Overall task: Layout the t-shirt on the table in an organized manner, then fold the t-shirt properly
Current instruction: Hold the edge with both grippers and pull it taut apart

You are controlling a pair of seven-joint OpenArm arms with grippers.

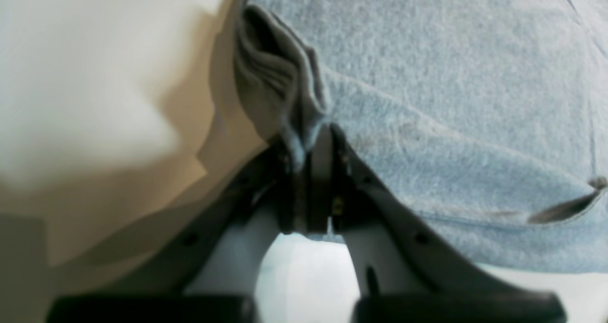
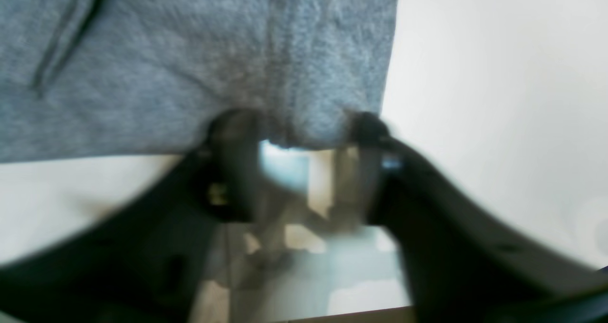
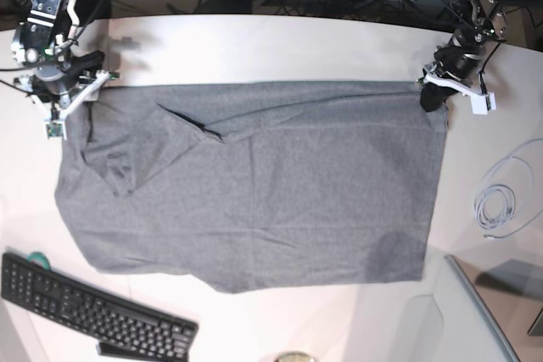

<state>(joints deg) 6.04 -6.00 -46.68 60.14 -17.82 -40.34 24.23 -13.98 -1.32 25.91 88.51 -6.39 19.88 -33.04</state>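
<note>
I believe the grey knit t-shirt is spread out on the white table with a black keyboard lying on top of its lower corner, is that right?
Not quite: the black keyboard lies on the white table beside the grey knit t-shirt, clear of its lower corner, not on top. The base view shows bare tabletop between them.

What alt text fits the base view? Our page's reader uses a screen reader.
A grey t-shirt lies spread on a white table, each far corner at a gripper: left gripper, right gripper. A black keyboard sits nearby.

Heather-grey t-shirt (image 3: 254,192) of matt, fuzzy knit cloth, smooth white table (image 3: 280,52), faintly glossy, perhaps laminate
</note>
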